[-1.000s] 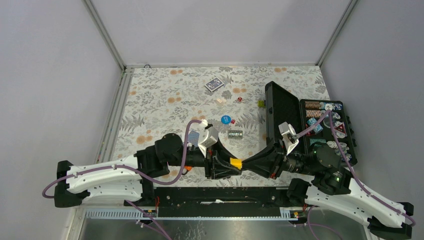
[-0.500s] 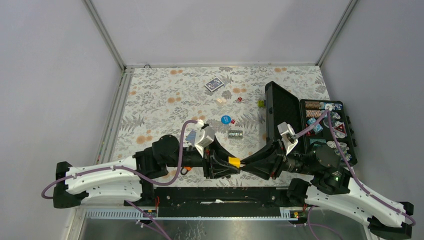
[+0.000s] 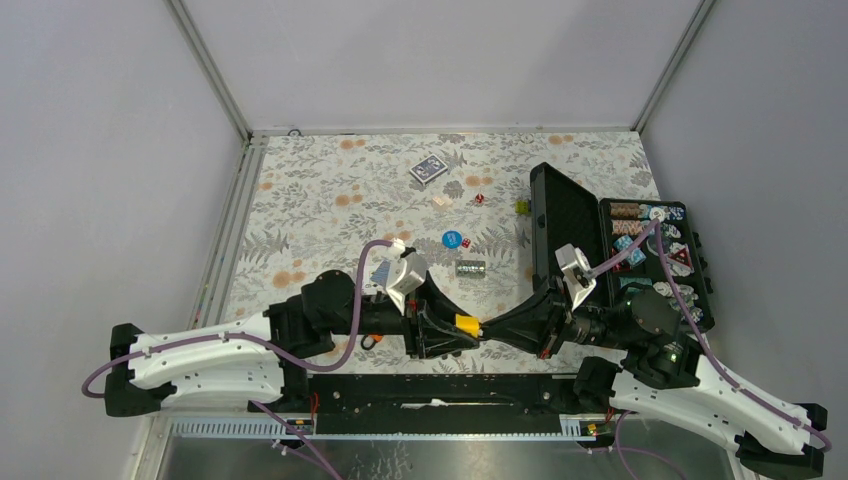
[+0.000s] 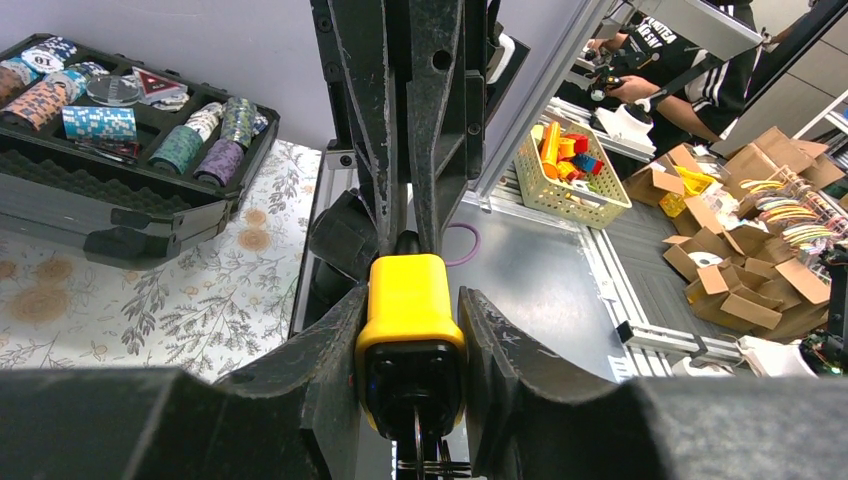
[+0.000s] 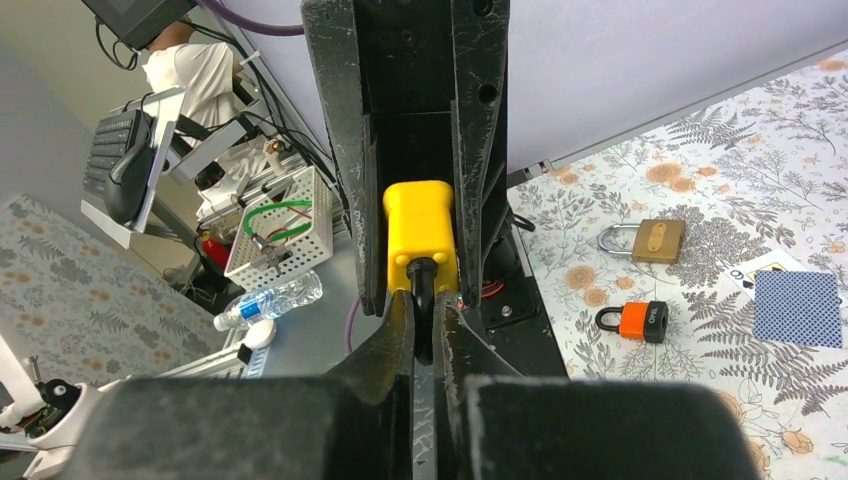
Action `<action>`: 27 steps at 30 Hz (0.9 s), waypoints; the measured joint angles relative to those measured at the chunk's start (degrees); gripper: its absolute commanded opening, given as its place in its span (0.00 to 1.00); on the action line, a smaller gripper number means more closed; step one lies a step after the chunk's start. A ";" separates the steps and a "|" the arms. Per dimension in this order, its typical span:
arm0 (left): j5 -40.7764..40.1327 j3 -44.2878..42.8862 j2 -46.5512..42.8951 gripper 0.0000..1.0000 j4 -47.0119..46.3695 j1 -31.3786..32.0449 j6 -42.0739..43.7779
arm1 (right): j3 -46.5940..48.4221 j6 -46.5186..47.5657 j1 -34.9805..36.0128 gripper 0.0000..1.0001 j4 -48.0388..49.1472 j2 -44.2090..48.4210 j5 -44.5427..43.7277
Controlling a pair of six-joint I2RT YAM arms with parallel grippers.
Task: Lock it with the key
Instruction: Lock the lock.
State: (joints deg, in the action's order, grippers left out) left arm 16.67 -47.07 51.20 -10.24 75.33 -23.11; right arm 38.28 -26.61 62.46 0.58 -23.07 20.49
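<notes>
Over the table's near edge, the top view shows the left gripper (image 3: 457, 326) clamped on the yellow padlock (image 3: 465, 323), held off the floral table (image 3: 330, 200). The right gripper (image 3: 487, 328) meets it nose to nose. Compared with a second ago, we note the joined grippers have shifted slightly left; since half a second ago there is scarcely any change. The open chip case (image 3: 655, 260) lies at right.

From the left wrist, both left fingers (image 4: 325, 370) press the padlock's flanks. A thin wire ring (image 4: 418, 452) hangs from its dark near face.

From the right wrist, the right gripper (image 5: 425, 312) is pinched tight on a black piece (image 5: 424, 283) projecting from the padlock. We cannot tell whether that is the key or the shackle. An orange padlock (image 5: 640, 320) and a brass padlock (image 5: 650, 240) lie apart on the table.
</notes>
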 measured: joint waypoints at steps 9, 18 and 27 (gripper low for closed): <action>-2.93 0.00 -0.94 0.74 -0.81 -0.13 0.20 | 0.00 0.59 0.00 0.00 -2.38 0.81 -1.77; -5.62 1.05 -3.93 0.39 -0.66 -0.26 0.72 | 0.00 0.94 0.00 0.00 -2.40 7.78 -6.29; -6.60 1.49 -4.37 0.23 -0.61 -0.28 0.68 | 0.00 0.92 0.00 0.00 -2.45 8.17 -7.43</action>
State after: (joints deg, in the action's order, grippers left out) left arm 10.07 -45.58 46.83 -10.85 75.05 -22.44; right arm 38.28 -25.69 62.46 -1.87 -14.90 13.06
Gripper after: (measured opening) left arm 0.279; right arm 0.055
